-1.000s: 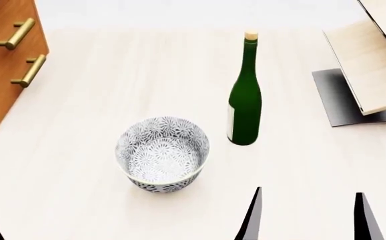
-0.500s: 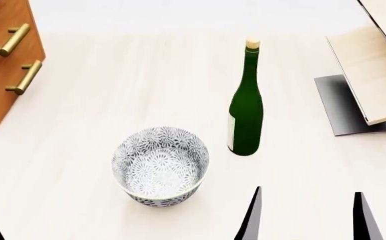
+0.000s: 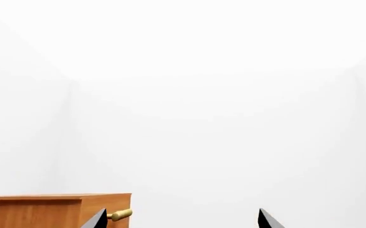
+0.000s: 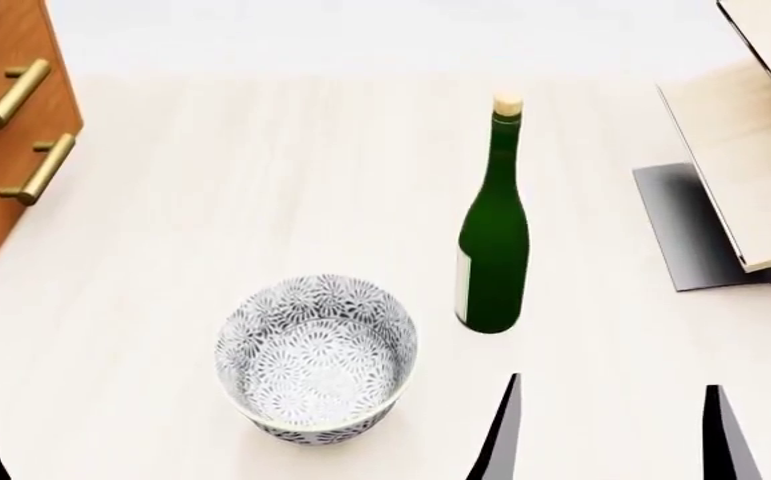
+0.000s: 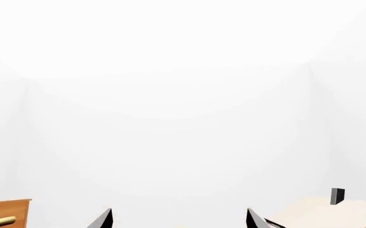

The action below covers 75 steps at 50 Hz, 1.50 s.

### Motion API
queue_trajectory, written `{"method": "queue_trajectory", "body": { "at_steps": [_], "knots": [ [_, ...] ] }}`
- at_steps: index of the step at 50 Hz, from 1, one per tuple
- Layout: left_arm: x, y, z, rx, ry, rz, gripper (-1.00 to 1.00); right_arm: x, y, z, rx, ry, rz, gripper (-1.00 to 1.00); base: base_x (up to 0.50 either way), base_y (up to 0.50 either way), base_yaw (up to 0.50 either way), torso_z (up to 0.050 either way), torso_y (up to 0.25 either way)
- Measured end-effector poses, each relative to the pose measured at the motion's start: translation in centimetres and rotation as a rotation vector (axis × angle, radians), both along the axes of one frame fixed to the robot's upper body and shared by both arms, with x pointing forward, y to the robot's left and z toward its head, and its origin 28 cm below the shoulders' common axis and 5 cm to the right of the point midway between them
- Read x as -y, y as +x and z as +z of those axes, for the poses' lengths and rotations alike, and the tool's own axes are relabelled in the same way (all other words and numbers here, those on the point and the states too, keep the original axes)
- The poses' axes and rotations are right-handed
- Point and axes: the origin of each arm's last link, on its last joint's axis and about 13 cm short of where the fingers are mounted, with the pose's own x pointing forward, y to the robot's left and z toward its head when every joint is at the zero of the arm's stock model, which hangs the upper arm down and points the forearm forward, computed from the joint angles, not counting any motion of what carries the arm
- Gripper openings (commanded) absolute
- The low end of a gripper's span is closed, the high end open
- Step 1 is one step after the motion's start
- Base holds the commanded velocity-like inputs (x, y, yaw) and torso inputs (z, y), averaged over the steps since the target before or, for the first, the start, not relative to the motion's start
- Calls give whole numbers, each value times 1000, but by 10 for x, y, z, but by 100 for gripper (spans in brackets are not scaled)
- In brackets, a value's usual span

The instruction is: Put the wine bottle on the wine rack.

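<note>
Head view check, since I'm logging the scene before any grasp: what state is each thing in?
wine bottle: upright on the table, corked, untouched.
wine rack: holds no bottle on the boards in view.
bowl: upright, nothing inside.
drawer cabinet: drawers shut.
right pincer: open, holding nothing.
left pincer: open, holding nothing.

1. Head camera looks steeply down over the pale wooden tabletop (image 4: pixel 198 200).
2. Both wrist cameras face level toward white walls, sharing the orange-brown drawer cabinet with brass handles (image 3: pixel 50 209) (image 5: pixel 2 211) (image 4: pixel 5 130).
</note>
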Motion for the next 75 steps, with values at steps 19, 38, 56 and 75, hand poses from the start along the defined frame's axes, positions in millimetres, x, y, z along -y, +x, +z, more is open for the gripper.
{"method": "queue_trajectory", "body": {
  "at_steps": [19, 38, 56, 75],
  "knots": [
    [0, 0, 0, -2, 1, 0, 100, 0, 0, 0, 0, -1, 1, 100, 93, 0, 0, 0, 0],
    [0, 0, 0, -1, 2, 0, 100, 0, 0, -1, -3, -4, 1, 100, 93, 0, 0, 0, 0],
    [0, 0, -1, -3, 2, -1, 100, -1, 1, -2, -8, -7, 2, 100, 94, 0, 0, 0, 0],
    [0, 1, -1, -4, 2, -2, 100, -1, 2, -4, -12, -8, 3, 100, 93, 0, 0, 0, 0]
  ]
}}
